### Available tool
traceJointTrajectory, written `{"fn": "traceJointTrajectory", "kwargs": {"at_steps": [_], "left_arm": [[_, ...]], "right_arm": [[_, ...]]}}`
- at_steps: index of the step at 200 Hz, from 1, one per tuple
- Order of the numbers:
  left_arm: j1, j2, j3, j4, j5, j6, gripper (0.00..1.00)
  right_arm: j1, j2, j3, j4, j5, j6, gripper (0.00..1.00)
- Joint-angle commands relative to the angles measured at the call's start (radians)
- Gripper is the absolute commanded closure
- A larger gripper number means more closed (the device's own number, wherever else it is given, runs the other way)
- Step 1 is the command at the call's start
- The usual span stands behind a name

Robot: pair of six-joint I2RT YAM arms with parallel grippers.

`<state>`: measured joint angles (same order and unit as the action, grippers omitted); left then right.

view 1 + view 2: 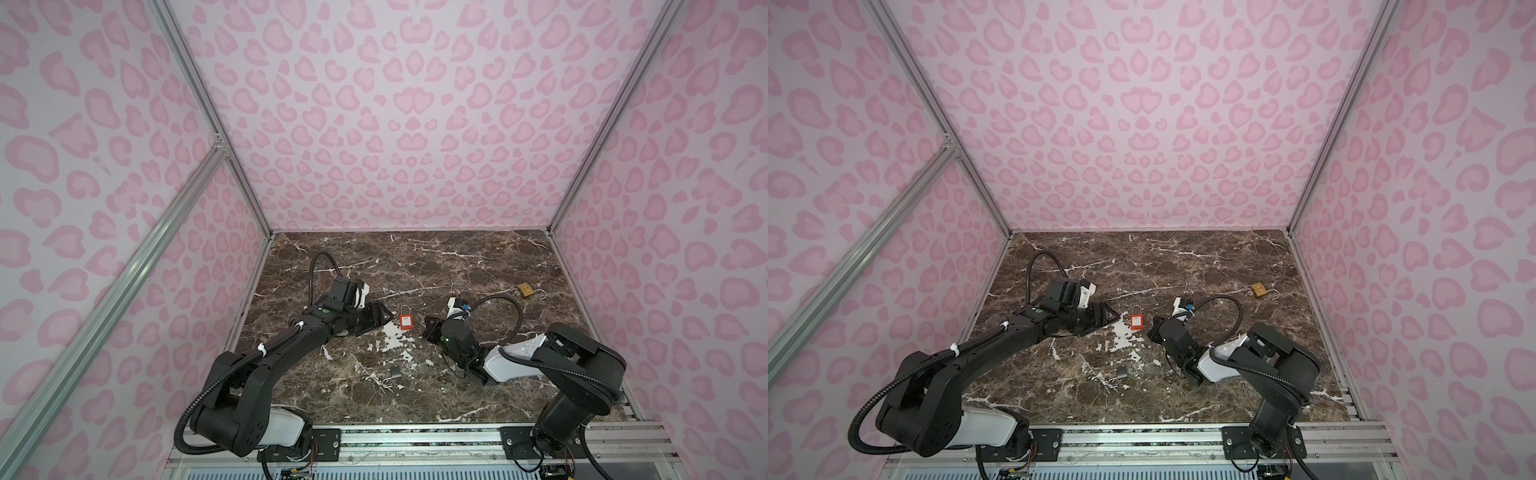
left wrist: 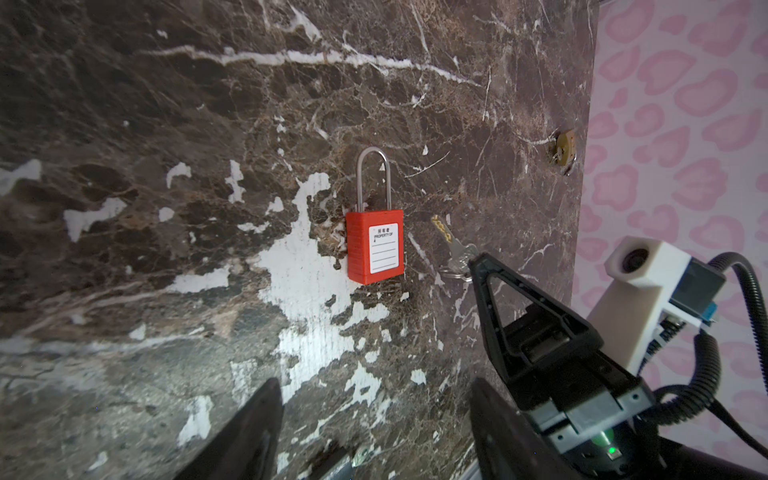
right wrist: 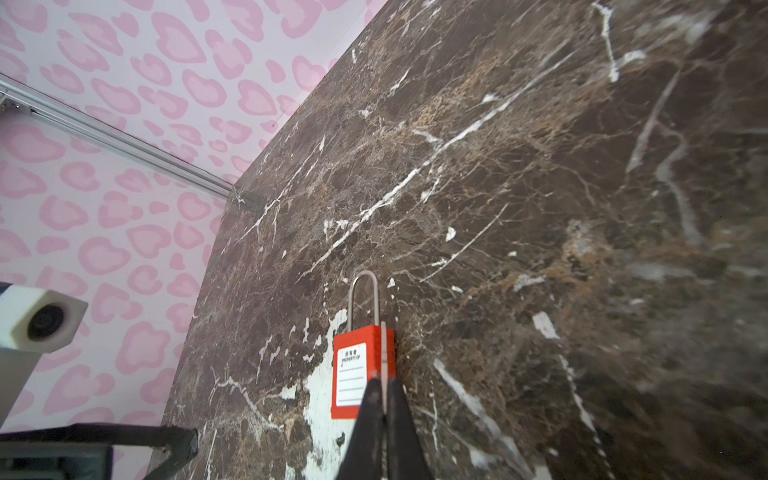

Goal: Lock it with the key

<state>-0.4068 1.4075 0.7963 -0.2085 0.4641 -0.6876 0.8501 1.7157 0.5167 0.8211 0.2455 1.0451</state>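
Red padlock (image 1: 406, 322) lies flat on the marble surface (image 1: 436, 266), label up, midway between both grippers, shackle pointing at the back wall. Right gripper (image 2: 476, 264) is clenched on the key (image 2: 451, 245) at its bow end, ring hanging below. The blade is free and just beside the padlock body, not in it. Left gripper (image 1: 388, 318) is released, jaws wide, nothing in them, hovering just left of the padlock and not touching it.

Progress: key in grip, done. Left to do: brace the padlock, insert the key, turn it. Keyhole not visible, probably in the body's bottom end, so the blade likely needs re-aiming. Shackle looks seated, can't tell if latched.

Brass padlock (image 1: 525, 289) is well off to the right and a small grey padlock (image 1: 393, 372) is near the front. Both shackles look open, both well apart from the grippers.
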Motion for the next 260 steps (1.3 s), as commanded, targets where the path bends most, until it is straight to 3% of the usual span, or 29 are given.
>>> {"fn": "traceJointTrajectory", "kwargs": {"at_steps": [1, 164, 217, 260], "left_arm": [[0.0, -0.005, -0.005, 0.025, 0.014, -0.012, 0.27], [0.0, -0.026, -0.001, 0.036, 0.034, -0.033, 0.27], [0.001, -0.054, 0.014, 0.035, 0.047, -0.044, 0.27], [0.0, -0.072, 0.021, 0.044, 0.061, -0.064, 0.27]], "right_arm": [[0.0, 0.035, 0.007, 0.078, 0.015, 0.007, 1.0], [-0.008, 0.1, 0.032, 0.029, -0.009, 0.101, 1.0], [-0.02, 0.113, 0.018, 0.041, -0.044, 0.137, 0.77], [-0.021, 0.108, 0.0, 0.06, -0.04, 0.141, 0.53]]}}
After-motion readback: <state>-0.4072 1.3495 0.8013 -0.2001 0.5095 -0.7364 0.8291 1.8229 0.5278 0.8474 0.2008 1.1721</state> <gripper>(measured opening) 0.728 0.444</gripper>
